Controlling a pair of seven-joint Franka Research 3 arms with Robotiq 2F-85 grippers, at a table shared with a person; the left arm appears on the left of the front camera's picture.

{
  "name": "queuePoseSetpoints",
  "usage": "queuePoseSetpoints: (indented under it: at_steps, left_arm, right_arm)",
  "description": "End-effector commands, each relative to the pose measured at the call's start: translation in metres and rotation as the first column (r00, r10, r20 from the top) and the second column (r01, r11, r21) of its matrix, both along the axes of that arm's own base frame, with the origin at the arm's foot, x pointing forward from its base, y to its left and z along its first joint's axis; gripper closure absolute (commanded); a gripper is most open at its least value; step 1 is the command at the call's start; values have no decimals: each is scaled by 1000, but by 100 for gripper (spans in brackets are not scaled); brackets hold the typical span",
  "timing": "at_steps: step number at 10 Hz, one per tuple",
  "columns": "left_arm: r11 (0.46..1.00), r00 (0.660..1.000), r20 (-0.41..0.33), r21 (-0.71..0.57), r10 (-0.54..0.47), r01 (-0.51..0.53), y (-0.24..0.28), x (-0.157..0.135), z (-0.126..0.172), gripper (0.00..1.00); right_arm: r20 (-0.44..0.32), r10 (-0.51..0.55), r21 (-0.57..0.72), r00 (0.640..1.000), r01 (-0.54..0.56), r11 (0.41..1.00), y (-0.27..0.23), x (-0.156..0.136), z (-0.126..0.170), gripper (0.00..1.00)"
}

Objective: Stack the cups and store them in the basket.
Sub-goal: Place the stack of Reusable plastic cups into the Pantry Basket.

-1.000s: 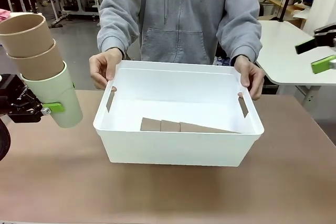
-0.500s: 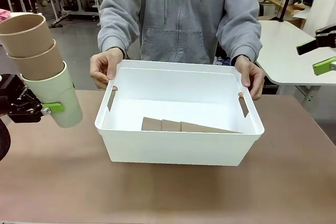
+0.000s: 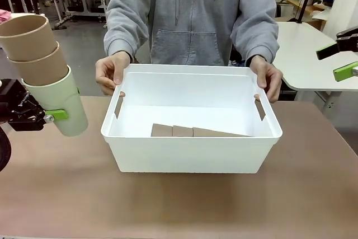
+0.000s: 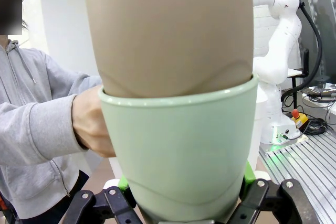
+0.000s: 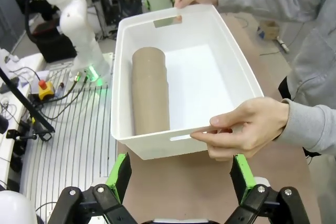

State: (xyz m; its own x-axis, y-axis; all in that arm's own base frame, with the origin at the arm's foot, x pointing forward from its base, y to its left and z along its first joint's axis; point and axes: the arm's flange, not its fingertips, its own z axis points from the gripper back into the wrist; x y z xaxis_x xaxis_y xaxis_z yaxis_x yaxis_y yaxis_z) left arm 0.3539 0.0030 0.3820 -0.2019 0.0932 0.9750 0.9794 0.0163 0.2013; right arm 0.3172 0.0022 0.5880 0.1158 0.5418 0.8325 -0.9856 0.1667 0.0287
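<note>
The left gripper (image 3: 47, 116) gripped a mint green cup (image 3: 60, 104) with two tan cups (image 3: 33, 48) nested in it, tilted, left of the white basket (image 3: 190, 158). A person's hands (image 3: 110, 73) held the basket's short sides. Stacked tan cups (image 3: 193, 132) lay inside. The right gripper (image 3: 339, 60) hung open at far right
</note>
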Motion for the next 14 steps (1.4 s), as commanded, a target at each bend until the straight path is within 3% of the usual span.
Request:
queuePoseSetpoints:
  at_steps: [1, 11, 14]
  left_arm:
    - [1000, 1000, 9, -11, 1, -1, 1, 0, 4, 15]
    - [1000, 1000, 0, 0, 0, 0, 0, 0, 0, 15]
    - [996, 997, 42, 60, 66, -68, -15, -24, 74, 15]
  right_arm:
    - [-1, 3, 27, 1000, -3, 1000, 1, 1, 3, 0]
    - [-1, 3, 27, 1000, -3, 1000, 1, 1, 3, 0]
    - [-1, 3, 27, 1000, -3, 1000, 1, 1, 3, 0]
